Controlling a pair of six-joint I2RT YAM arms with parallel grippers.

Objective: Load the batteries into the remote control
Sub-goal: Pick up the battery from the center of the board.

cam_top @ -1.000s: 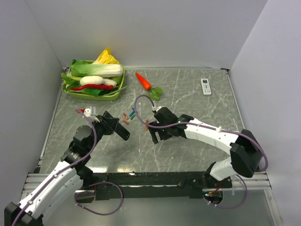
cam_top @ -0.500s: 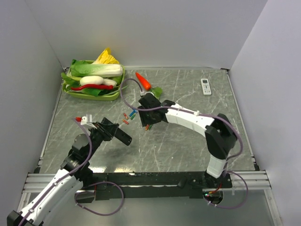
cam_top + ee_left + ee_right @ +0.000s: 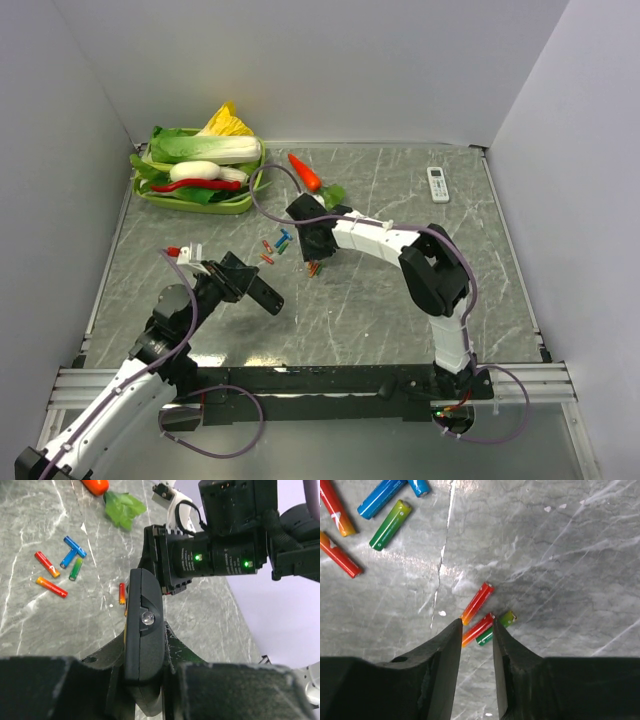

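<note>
Narrowly parted, the right jaws are set astride a battery (image 3: 479,628) at lower centre, not yet gripped. The remote (image 3: 144,630) is clamped on edge in the left jaws. Other batteries (image 3: 390,524) are scattered on the surface (image 3: 560,555); none seems loaded.

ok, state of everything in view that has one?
left gripper: shut on the remote control
remote control: held edge-on, battery bay not visible
right gripper: open, straddling one of the batteries
batteries: eight loose, flat on the table
white remote: flat on the table, untouched
</note>
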